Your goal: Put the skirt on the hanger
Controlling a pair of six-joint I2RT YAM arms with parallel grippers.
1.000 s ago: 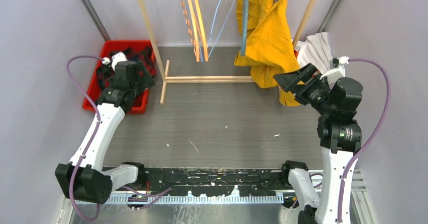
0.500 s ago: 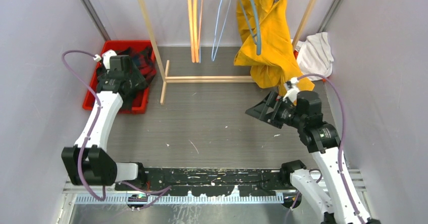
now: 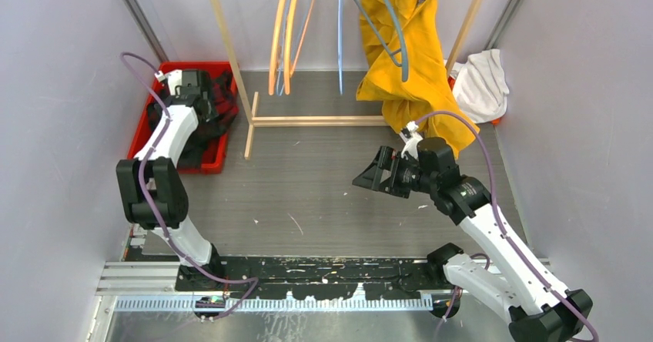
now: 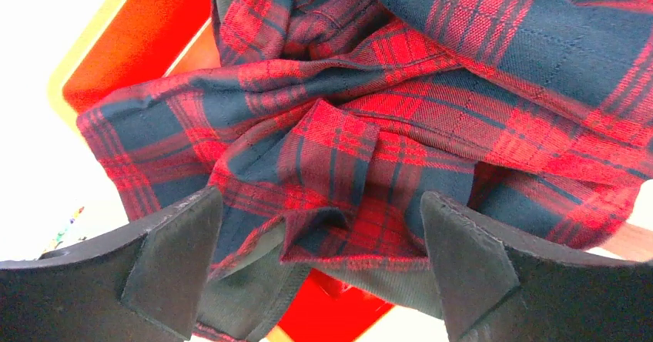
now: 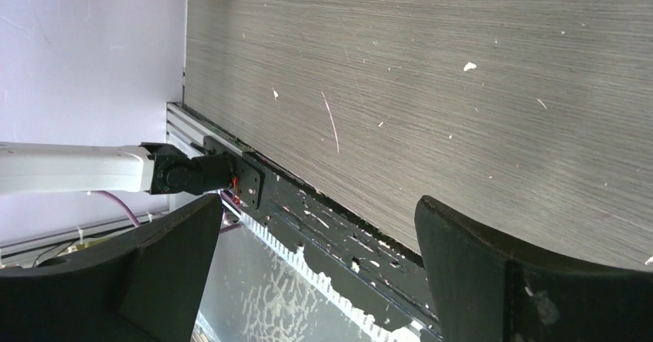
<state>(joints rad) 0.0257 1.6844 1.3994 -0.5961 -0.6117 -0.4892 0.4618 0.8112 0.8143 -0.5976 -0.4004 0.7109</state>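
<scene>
Two grippers in view, both with jaws spread wide and nothing between them.

Left side: your left gripper (image 4: 319, 273) hangs right over the skirt (image 4: 346, 142), a red-and-dark plaid piece lying crumpled in the red bin (image 4: 146, 41). From the wrist view you cannot tell whether the fingers (image 4: 173, 269) touch the cloth.

From above, the bin (image 3: 142, 130) sits in the far left corner against the wall, just left of the wooden rack (image 3: 319, 120). The left gripper (image 3: 202, 88) is over it, with the skirt (image 3: 226, 103) showing beside the arm.

Right side: your right gripper (image 3: 373, 179) hovers above the bare table (image 3: 308, 180), right of centre, pointing left, well apart from the bin. Its wrist view shows only table (image 5: 423, 65) between the fingers (image 5: 477, 273).

On the rack: orange hangers (image 3: 272, 65), a blue hanger (image 3: 339, 49), and a yellow garment (image 3: 416, 57). A white cloth (image 3: 481, 84) lies near the right wall.
</scene>
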